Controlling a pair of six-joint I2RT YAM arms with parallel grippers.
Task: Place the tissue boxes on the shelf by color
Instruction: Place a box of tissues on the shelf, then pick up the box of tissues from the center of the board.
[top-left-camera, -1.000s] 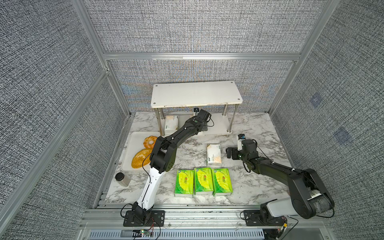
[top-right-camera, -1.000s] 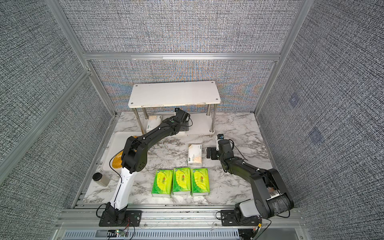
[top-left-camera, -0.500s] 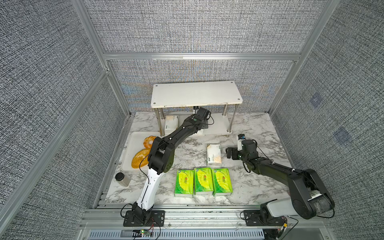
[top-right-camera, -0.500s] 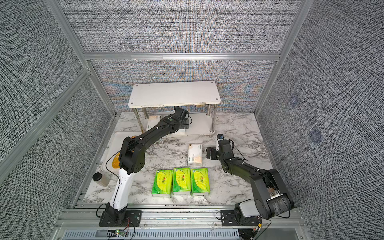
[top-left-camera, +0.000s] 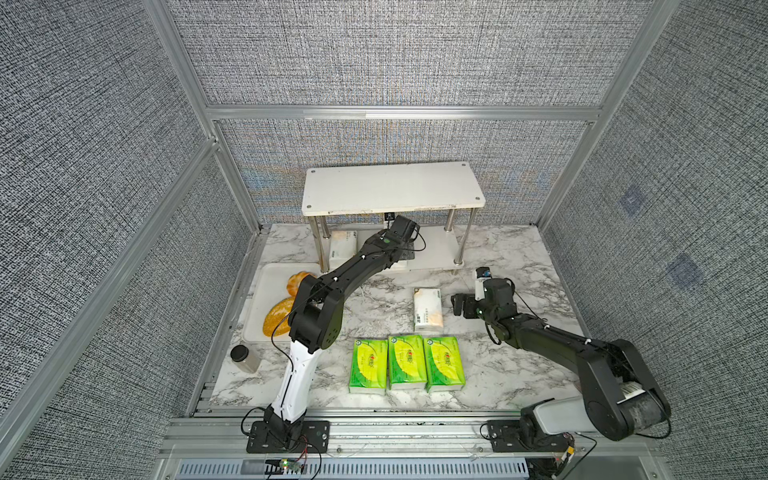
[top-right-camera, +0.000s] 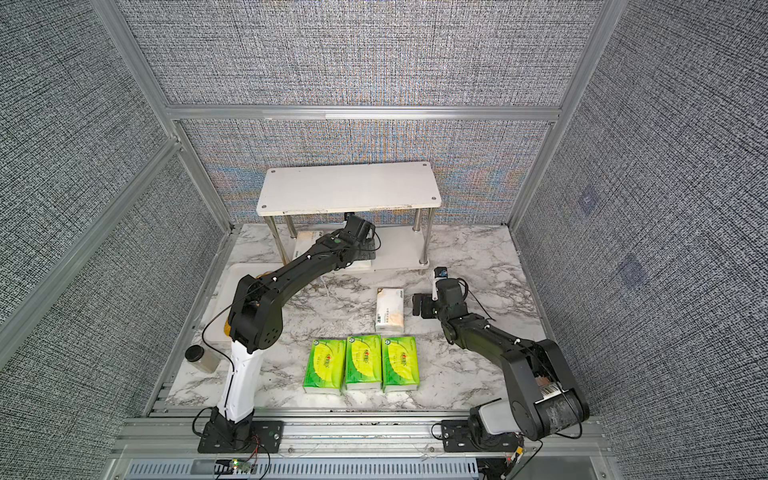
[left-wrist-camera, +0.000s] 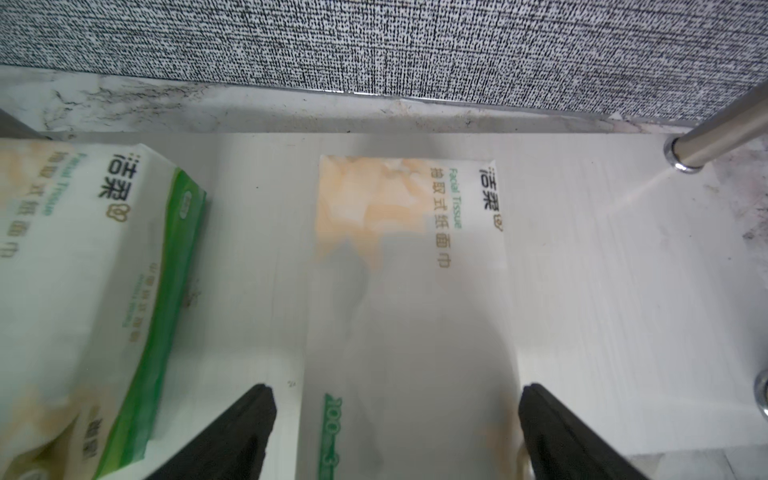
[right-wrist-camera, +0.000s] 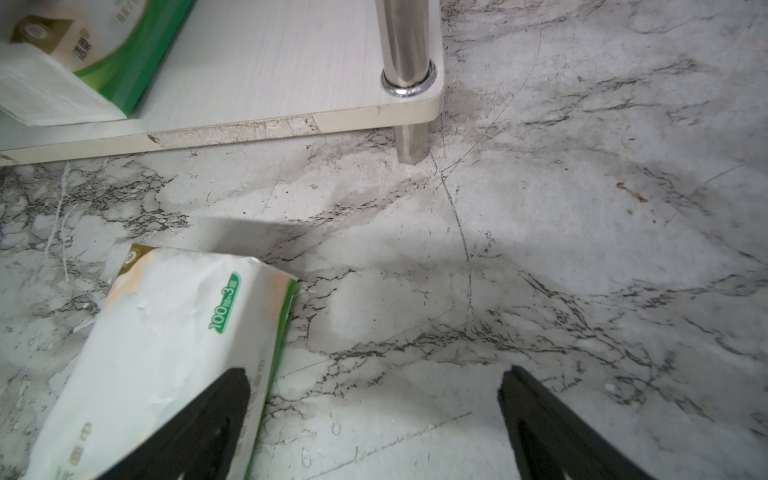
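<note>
The shelf stands at the back. One white-peach tissue box lies at the left end of its lower board. A second white-peach box lies flat on that board between the fingers of my left gripper, which is open, with a gap showing on one side. In both top views that gripper shows below the top board. A third white-peach box lies on the marble; my right gripper hovers open just to its right, holding nothing. Three green boxes sit in a row near the front.
A white tray at the left holds a bread loaf and a ring. A small dark-lidded jar stands at the front left. Shiny shelf legs rise from the lower board. Grey walls close in three sides.
The left arm has shifted only very slightly at the shelf. The right arm and all the boxes lie where they were.
</note>
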